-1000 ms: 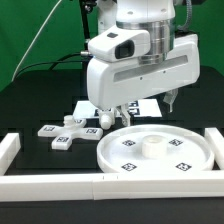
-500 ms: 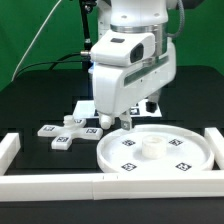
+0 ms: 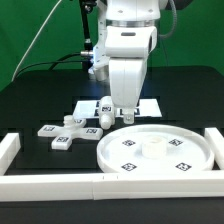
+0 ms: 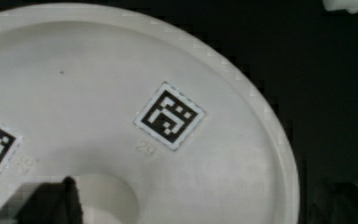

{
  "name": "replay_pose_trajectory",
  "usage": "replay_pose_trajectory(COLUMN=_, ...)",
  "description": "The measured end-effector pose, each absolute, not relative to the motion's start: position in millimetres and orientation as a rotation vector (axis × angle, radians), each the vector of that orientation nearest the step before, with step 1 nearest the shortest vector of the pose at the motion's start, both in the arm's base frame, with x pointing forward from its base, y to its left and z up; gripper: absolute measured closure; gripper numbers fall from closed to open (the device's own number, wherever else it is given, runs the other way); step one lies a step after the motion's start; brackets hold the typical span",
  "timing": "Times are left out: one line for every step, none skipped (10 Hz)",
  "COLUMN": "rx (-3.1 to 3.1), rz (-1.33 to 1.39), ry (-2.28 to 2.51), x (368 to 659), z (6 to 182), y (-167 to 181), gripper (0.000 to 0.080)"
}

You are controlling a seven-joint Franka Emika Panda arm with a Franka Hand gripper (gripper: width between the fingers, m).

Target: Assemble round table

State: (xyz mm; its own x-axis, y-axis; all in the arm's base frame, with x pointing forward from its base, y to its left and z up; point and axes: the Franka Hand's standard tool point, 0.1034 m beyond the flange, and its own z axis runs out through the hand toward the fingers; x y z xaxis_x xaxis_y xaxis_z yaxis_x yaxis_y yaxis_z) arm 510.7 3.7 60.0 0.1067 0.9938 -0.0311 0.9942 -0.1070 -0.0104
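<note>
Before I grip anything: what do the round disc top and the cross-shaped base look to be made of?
The round disc top looks like white moulded plastic, smooth with a faint sheen: even colour, rounded raised rim, a flat black-and-white tag on its face. The cross-shaped base is probably the same white plastic, judging by colour; it is too small here to judge its finish.

White Panda arm (image 3: 130, 18) reaching in from above, wrist (image 3: 127, 70) pointing straight down, gripper (image 3: 117, 115) hanging low, its two fingers (image 3: 103, 113) spread apart

Green backdrop (image 3: 28, 28) behind black table (image 3: 40, 105).
</note>
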Motion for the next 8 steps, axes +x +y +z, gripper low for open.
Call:
replay_pose_trajectory(rx=2.267, rz=-0.054, ry=2.151, x=511, z=59.7, y=2, gripper=0.0150)
replay_pose_trajectory(rx=2.160, rz=-0.062, ry=2.246, x=509, z=59.8, y=1, gripper=0.0150)
replay_pose_trajectory(rx=1.919, rz=-0.074, ry=2.429, x=503, z=60.0, y=0, gripper=0.0150)
replay_pose_trajectory(rx=1.719, rz=-0.078, ry=2.561, x=496, z=59.6, y=-2, gripper=0.0150)
replay_pose_trajectory(rx=1.618, rz=-0.090, ry=2.625, x=494, z=59.0, y=-7, gripper=0.0150)
replay_pose_trajectory(rx=1.535, rz=-0.105, ry=2.669, x=494, z=58.7, y=-9, gripper=0.0150)
replay_pose_trajectory(rx=1.465, rz=-0.117, ry=2.704, x=494, z=58.6, y=-10, gripper=0.0150)
replay_pose_trajectory(rx=1.423, rz=-0.126, ry=2.723, x=494, z=58.4, y=-13, gripper=0.0150)
